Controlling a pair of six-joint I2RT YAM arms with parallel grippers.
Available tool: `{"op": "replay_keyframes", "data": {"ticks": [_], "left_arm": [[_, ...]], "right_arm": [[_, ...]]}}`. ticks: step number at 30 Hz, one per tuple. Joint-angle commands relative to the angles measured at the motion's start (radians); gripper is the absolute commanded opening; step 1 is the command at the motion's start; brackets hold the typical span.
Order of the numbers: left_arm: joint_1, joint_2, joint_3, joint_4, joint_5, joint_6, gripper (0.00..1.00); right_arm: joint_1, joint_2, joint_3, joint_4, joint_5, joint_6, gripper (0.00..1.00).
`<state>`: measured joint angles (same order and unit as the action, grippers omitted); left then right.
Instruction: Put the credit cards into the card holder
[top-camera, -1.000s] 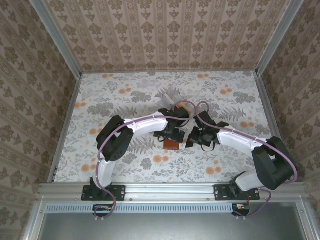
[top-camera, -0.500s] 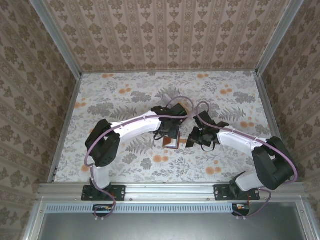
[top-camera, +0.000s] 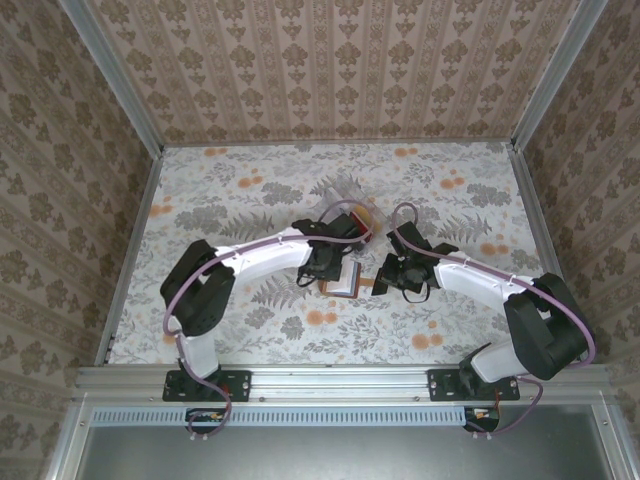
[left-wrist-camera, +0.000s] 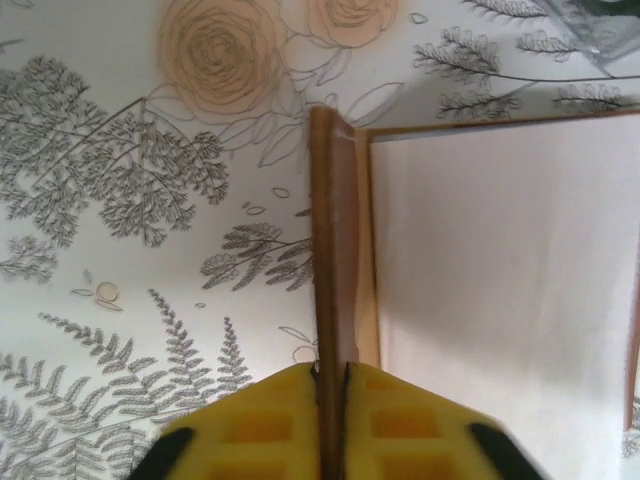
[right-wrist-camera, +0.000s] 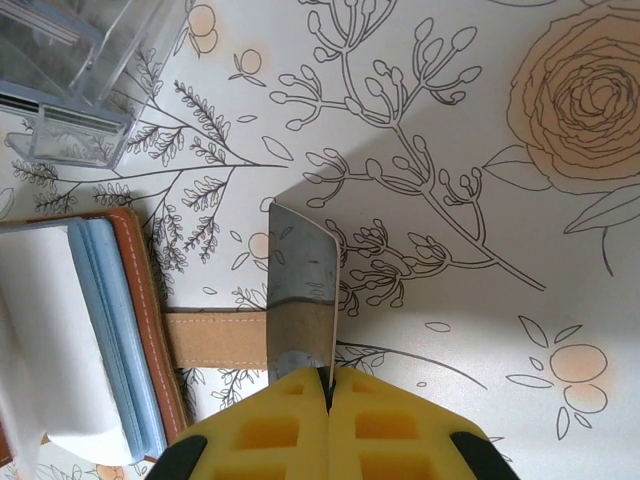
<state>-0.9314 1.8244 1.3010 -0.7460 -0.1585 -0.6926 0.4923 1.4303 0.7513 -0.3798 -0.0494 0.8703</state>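
Top view: the left gripper (top-camera: 333, 266) and right gripper (top-camera: 392, 276) meet at the middle of the table (top-camera: 230, 200), with the holder (top-camera: 342, 285) lying between them.

Left wrist view: the yellow fingers (left-wrist-camera: 265, 425) are pressed together on the holder's brown cover edge. A pale panel (left-wrist-camera: 500, 300) lies to its right (card or lining, cannot tell).

Right wrist view: the holder is at the left, and its tan tab (right-wrist-camera: 215, 340) runs rightward to the right gripper. That gripper's pads (right-wrist-camera: 390, 425) are clamped on a thin, glossy grey card (right-wrist-camera: 300, 265) standing on edge over the tab's end. A clear box (right-wrist-camera: 70, 80) sits just beyond the holder.
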Motion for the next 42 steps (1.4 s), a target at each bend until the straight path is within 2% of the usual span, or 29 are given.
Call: {"op": "replay_keyframes", "data": {"ticks": [1, 4, 9, 14, 22, 37, 42], "left_arm": [[0.030, -0.080, -0.075, 0.122, 0.097, -0.008, 0.00], [0.047, -0.127, -0.155, 0.248, 0.190, -0.049, 0.00], [0.061, -0.168, -0.242, 0.376, 0.276, -0.136, 0.00], [0.057, -0.168, -0.294, 0.478, 0.349, -0.204, 0.00], [0.048, -0.169, -0.336, 0.521, 0.365, -0.232, 0.00], [0.048, -0.156, -0.348, 0.513, 0.369, -0.221, 0.00], [0.049, -0.145, -0.342, 0.513, 0.374, -0.217, 0.00]], "right_arm": [[-0.008, -0.025, 0.012, -0.100, 0.034, -0.046, 0.00], [-0.008, -0.110, 0.017, -0.079, 0.012, -0.062, 0.00], [-0.008, -0.230, 0.022, -0.028, -0.070, -0.095, 0.00], [-0.006, -0.228, 0.029, 0.012, -0.203, -0.116, 0.00], [-0.004, -0.167, -0.006, -0.007, -0.121, -0.114, 0.00], [-0.005, -0.131, 0.004, -0.047, -0.050, -0.164, 0.00], [-0.004, -0.102, 0.013, -0.042, -0.062, -0.169, 0.00]]}}
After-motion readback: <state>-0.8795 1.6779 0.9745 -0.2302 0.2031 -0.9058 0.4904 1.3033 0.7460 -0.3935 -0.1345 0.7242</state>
